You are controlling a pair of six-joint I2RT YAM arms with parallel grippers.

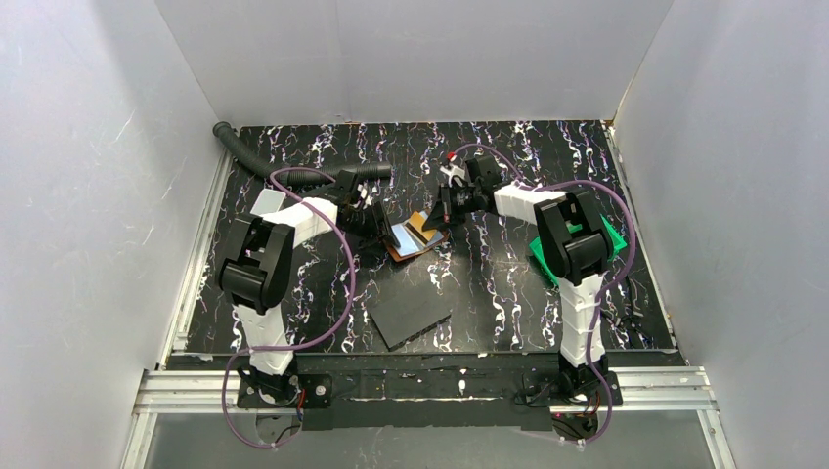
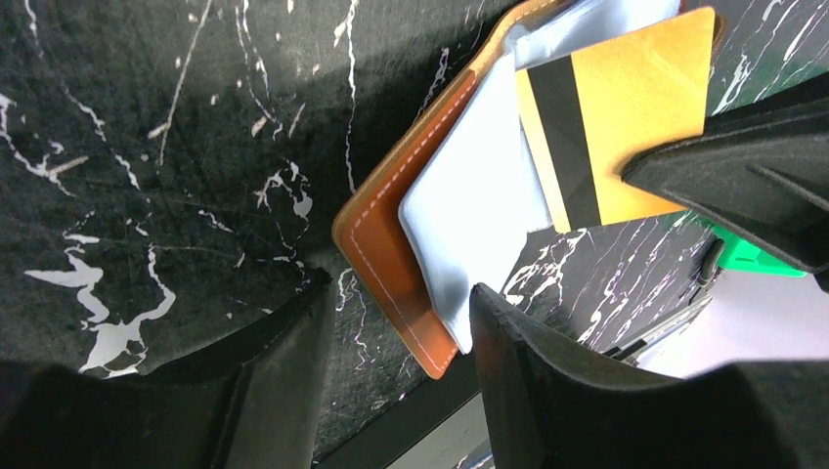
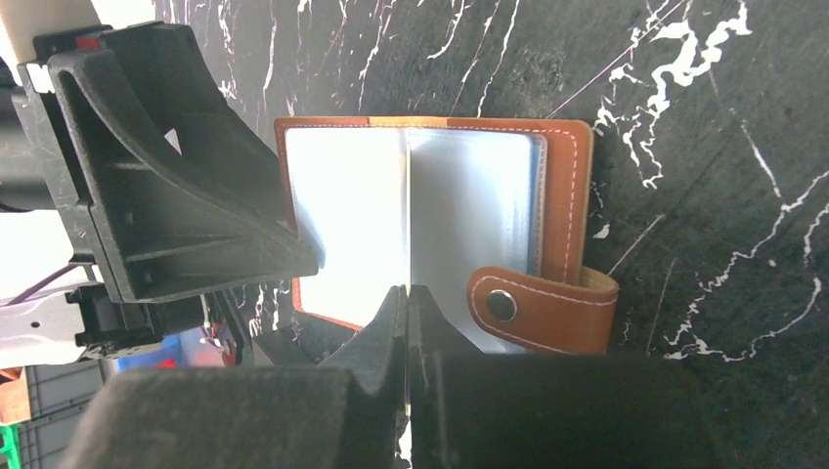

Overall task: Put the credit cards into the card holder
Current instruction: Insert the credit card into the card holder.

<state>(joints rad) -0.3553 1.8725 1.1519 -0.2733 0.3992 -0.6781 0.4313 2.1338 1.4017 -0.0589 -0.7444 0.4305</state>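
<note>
Card holder [image 2: 391,225] lies open on the worktop [image 2: 147,147], midway between the arms. The left hand [image 2: 401,293] has its fingers apart astride one corner of it. The right hand [image 3: 409,303] is pinched on an orange credit card [image 2: 635,107] above it.

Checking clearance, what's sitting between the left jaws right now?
A corner of the card holder with its clear sleeve, seen in the left wrist view.

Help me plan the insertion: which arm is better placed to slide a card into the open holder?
Right. The right gripper is shut on the orange card, held over the open card holder. The left gripper is open by the holder's corner, holding no card.
</note>
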